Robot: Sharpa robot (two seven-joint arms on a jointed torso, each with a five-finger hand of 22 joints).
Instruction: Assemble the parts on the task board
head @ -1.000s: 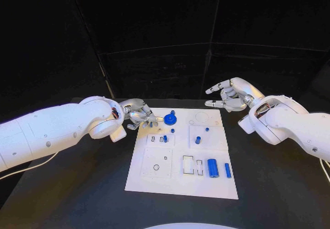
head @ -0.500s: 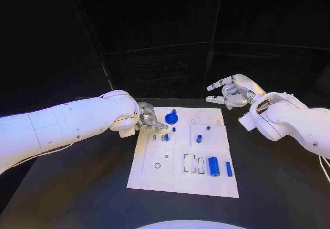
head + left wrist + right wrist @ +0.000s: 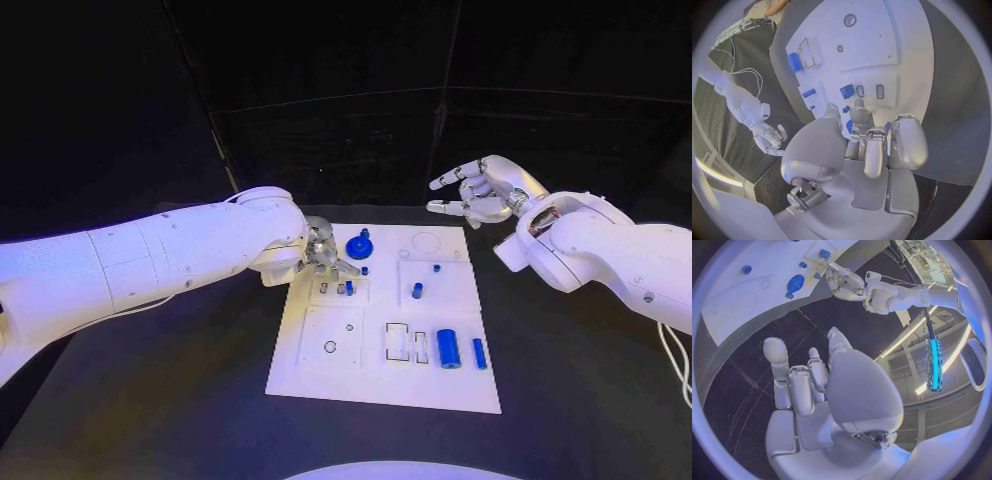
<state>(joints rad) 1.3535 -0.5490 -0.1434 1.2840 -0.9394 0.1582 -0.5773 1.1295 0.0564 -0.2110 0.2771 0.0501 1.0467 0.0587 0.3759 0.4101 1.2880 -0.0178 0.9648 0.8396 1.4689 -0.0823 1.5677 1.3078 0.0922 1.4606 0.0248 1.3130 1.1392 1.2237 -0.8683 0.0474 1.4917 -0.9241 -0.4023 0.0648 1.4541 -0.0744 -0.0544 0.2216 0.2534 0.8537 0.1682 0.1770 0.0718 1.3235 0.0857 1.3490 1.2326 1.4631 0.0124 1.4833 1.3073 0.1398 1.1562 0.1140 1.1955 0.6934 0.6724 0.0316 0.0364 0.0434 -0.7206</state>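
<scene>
We see robotics lab: black-curtained booth (image 3: pixel 346 120), black table (image 3: pixel 173 400), strip ceiling lights (image 3: pixel 934 365), loose cables (image 3: pixel 745 75).

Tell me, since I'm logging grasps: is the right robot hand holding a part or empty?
Empty. The right robot hand hangs beyond the task board's far edge, fingers spread with nothing between them.

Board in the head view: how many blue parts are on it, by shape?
Round knob: 1
Thick cylinder: 1
Slim rod: 1
Small pegs: 5
Total: 8 blue parts on the board. The left hand may hide more.
</scene>
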